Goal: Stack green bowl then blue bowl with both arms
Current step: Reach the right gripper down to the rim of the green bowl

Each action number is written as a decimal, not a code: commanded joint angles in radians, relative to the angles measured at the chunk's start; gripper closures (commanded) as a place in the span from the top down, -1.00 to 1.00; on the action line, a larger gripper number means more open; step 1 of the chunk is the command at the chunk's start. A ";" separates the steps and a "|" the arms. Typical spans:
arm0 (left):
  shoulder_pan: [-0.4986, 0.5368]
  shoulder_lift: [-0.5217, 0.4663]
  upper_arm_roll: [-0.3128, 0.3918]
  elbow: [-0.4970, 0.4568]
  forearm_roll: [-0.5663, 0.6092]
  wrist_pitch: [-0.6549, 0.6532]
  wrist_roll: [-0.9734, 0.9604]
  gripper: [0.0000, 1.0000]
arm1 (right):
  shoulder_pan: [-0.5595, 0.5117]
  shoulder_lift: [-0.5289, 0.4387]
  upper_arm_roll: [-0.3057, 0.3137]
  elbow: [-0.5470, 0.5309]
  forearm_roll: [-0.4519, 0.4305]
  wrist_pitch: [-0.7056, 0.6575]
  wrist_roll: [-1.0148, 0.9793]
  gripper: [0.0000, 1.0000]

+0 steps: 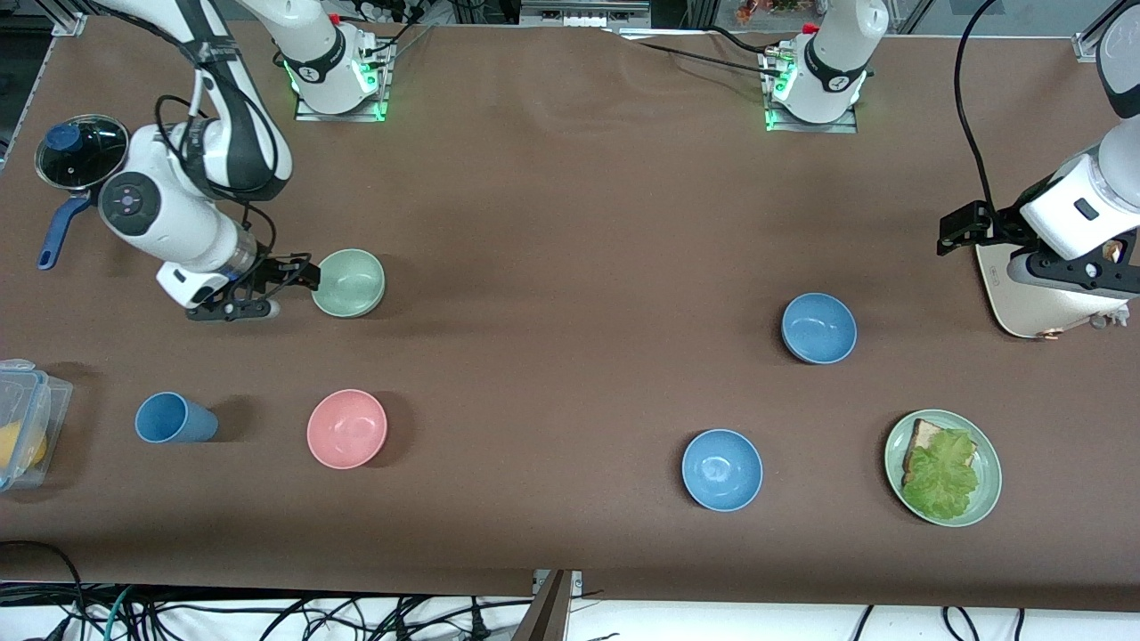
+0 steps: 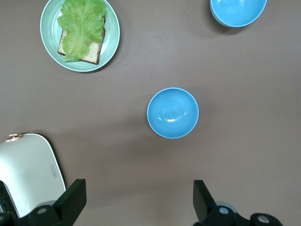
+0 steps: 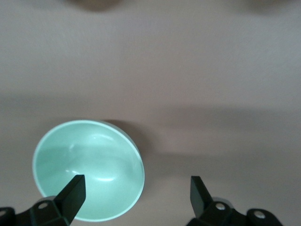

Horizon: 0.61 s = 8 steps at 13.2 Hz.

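Green bowl (image 1: 348, 282) sits upright on the brown table (image 1: 570, 267), toward the right arm's end, and it's a small round thing in matte pale mint with nothing in it. Using it as the landmark: the right gripper (image 1: 283, 287) is well above the table, over by its rim, jaws spread wide and holding nothing; in the right wrist view one finger (image 3: 71, 195) overlaps the bowl's edge, though I can't tell if it actually touches. Nearer the front camera than the green bowl is a pink bowl (image 1: 347, 428), same size and shape, also empty, with a blue cup (image 1: 174, 418) standing upright next to it.

Well apart from the green bowl, toward the left arm's end, is the blue bowl (image 1: 818, 328), a duller greyish blue and empty. A glossier sky-blue bowl (image 1: 722, 469) is nearer the camera than that one. Past it sits a flat green plate (image 1: 989, 481) holding a slice of bread (image 1: 922, 439) topped with frilly lettuce (image 1: 940, 476).

The left gripper (image 2: 136, 197) waits up in the air near a smooth white appliance (image 1: 1038, 303), jaws released, nothing between them.
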 commanded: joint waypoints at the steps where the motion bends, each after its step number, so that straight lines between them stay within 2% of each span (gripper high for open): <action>1: 0.004 0.013 -0.001 0.031 0.012 -0.020 0.018 1.00 | -0.002 0.018 0.011 -0.057 0.004 0.082 0.002 0.85; 4: 0.004 0.013 -0.001 0.031 0.012 -0.022 0.018 1.00 | -0.004 0.061 0.013 -0.092 0.004 0.161 0.003 0.65; 5: 0.004 0.013 -0.001 0.031 0.012 -0.020 0.018 1.00 | -0.004 0.066 0.013 -0.106 0.004 0.184 0.003 0.51; 8: 0.006 0.013 -0.001 0.031 0.012 -0.020 0.018 1.00 | -0.004 0.086 0.022 -0.107 0.009 0.193 0.017 -0.09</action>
